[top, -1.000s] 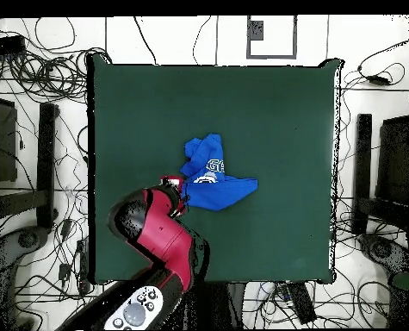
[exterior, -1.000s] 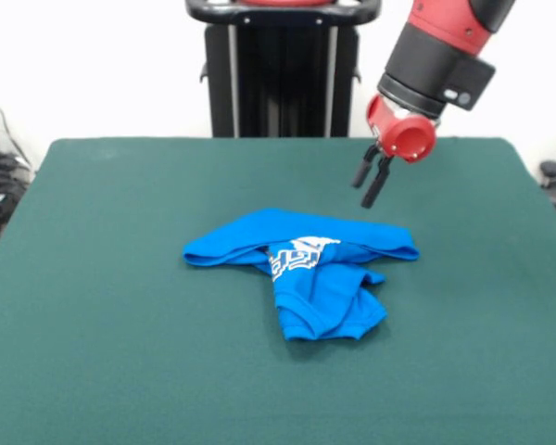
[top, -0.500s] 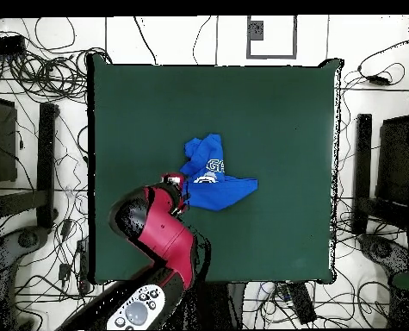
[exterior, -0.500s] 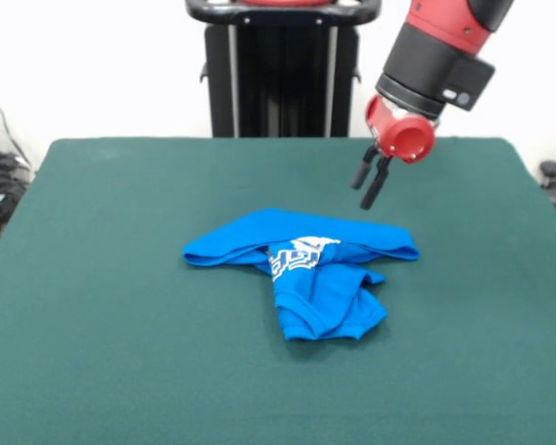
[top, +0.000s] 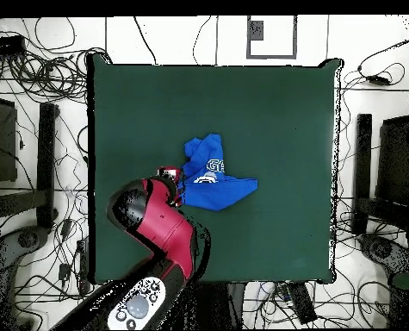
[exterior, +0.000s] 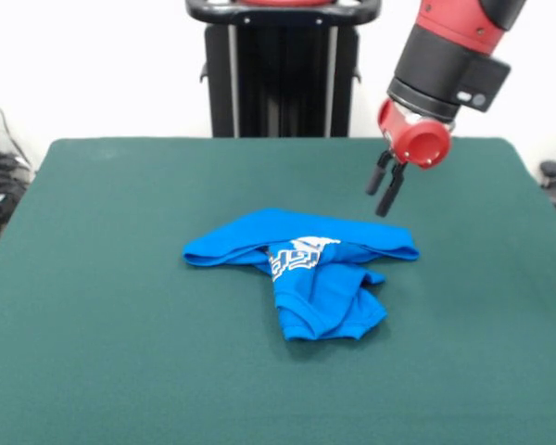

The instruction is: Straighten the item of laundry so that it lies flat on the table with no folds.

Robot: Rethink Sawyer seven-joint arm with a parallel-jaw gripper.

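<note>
Blue shirt (exterior: 301,269) lies bunched near the middle of the green table (exterior: 102,306), folded over itself w/ white lettering partly showing on a crumpled fold. One band of cloth runs side to side; a second lump hangs off it toward the table's near edge in front view. Red and black arm comes down from upper right; gripper (exterior: 385,190) hangs in the air above the shirt's far right end, not touching cloth. Jaws are fully open, two dark fingers (exterior: 390,194) spread apart w/ nothing between. Overhead view: gripper (top: 172,178) sits just beside the shirt's (top: 214,181) left edge.
</note>
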